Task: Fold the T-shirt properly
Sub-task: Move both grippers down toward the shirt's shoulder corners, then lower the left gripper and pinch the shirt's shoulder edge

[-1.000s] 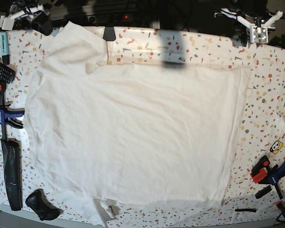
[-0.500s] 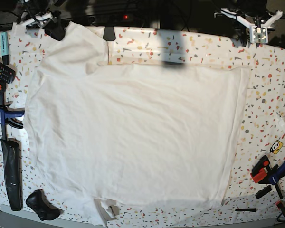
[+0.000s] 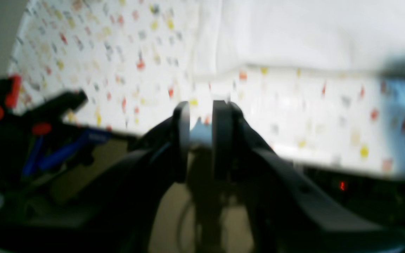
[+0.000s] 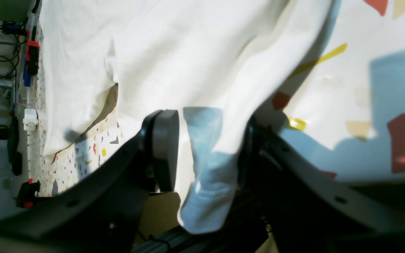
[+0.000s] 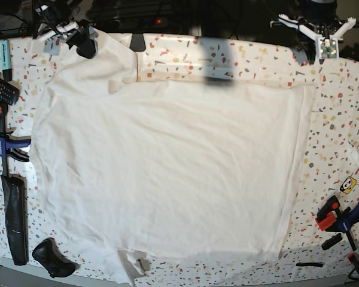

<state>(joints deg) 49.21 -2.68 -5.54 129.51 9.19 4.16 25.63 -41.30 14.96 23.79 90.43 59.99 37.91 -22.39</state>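
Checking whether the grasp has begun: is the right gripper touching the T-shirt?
Cannot tell. In the right wrist view, T-shirt fabric lies between the open right gripper fingers, but neither pad visibly presses it.

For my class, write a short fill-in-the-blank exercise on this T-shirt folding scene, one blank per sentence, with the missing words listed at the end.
1. The T-shirt lying spread on the tabletop is plain ____ in color.
2. In the right wrist view, the right gripper has ____ between its fingers.
3. The left gripper holds ____.
4. In the base view, the black remote control lies near the table's ____ edge.

Missing words: white; fabric; nothing; left
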